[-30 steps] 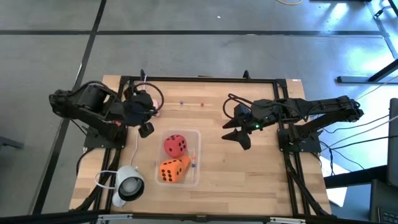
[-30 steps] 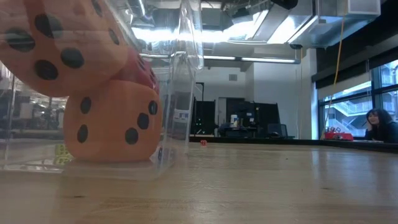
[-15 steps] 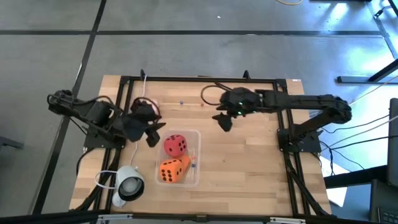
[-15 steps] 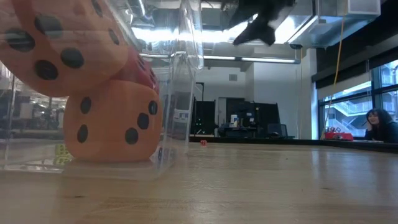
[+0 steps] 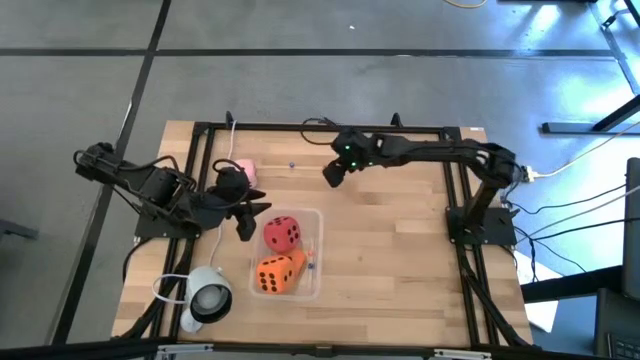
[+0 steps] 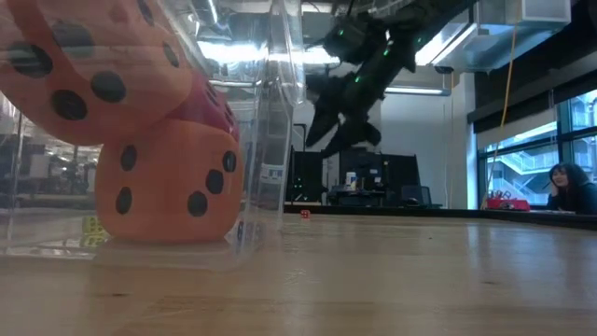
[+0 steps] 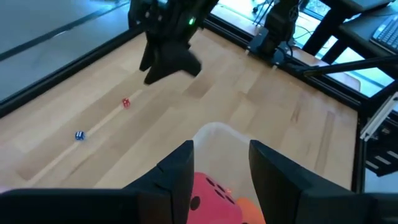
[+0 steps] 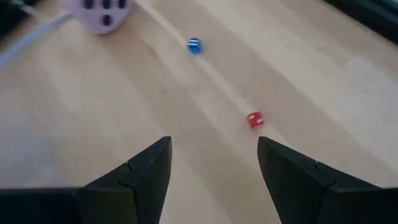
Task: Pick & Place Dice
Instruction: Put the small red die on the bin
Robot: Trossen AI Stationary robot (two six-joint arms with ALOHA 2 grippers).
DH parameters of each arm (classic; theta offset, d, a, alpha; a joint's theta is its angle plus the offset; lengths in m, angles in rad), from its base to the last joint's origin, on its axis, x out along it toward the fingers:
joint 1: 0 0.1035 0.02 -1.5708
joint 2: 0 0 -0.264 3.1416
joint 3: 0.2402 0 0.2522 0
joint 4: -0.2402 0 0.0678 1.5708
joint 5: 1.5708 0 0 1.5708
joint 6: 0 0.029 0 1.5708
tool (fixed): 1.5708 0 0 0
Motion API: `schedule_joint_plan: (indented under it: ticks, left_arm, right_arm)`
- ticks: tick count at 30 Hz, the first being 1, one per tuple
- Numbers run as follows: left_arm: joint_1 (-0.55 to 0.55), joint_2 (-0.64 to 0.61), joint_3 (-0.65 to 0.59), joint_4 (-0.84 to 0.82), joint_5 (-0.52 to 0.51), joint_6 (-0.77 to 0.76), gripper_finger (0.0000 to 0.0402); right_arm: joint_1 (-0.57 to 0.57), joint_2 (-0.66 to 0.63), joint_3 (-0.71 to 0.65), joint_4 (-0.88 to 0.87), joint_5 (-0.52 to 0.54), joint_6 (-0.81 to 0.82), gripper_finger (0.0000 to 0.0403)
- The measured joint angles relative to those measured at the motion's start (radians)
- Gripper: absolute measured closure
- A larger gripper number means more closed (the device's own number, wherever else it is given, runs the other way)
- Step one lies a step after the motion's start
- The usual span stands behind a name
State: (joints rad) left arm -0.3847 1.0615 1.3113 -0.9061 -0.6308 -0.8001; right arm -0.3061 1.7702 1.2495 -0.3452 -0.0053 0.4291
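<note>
Four big dice in play: three in a clear bin [image 5: 318,262], one outside it.
Red die [image 5: 282,233]: rests at the far end of the bin, pips up, just beside the left gripper [image 5: 247,216].
Orange dice [image 5: 277,274]: two visible from above at the near end of the bin, one partly hidden; the low view shows two stacked, one orange die [image 6: 170,187] on the bin floor and another resting above it.
Pale pink die [image 5: 244,171]: on the desk [image 5: 400,260] near the far left corner, outside the bin, partly hidden by the left arm; the right wrist view shows its pipped face [image 8: 101,12].
Tiny dice: a blue one [image 8: 194,45] and a red one [image 8: 254,120] lie well apart on the bare wood ahead of the right gripper [image 8: 211,165].
Left gripper jaws: parted, empty, in the air just off the bin's far left corner.
Right gripper jaws: spread wide, empty, in the air over the far middle of the desk.
Handling judgement: the big dice look foam-soft and light, so they should squash slightly and tolerate a firm pinch; matte faces look unlikely to slip.
Where to hold: pinch two opposite flat faces, jaws square to the cube, not across corners.
Tiny dice judgement: hard, small, liable to skid or flick away if pinched off-centre.
</note>
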Motion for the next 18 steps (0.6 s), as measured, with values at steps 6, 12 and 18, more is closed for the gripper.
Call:
schedule_joint_plan:
  ticks: [6, 12, 18]
  left_arm:
    - [0.000, 0.000, 0.000, 0.001, 0.008, 0.000, 0.0258]
    - [0.000, 0.000, 0.000, 0.007, 0.010, 0.002, 0.0258]
    - [0.000, 0.000, 0.000, 0.021, 0.010, 0.002, 0.0258]
  right_arm:
    - [0.006, 0.065, 0.000, 0.049, 0.100, -0.026, 0.0166]
    - [0.006, 0.124, 0.000, 0.106, 0.113, -0.022, 0.0168]
    - [0.007, 0.173, 0.000, 0.150, 0.145, -0.021, 0.0188]
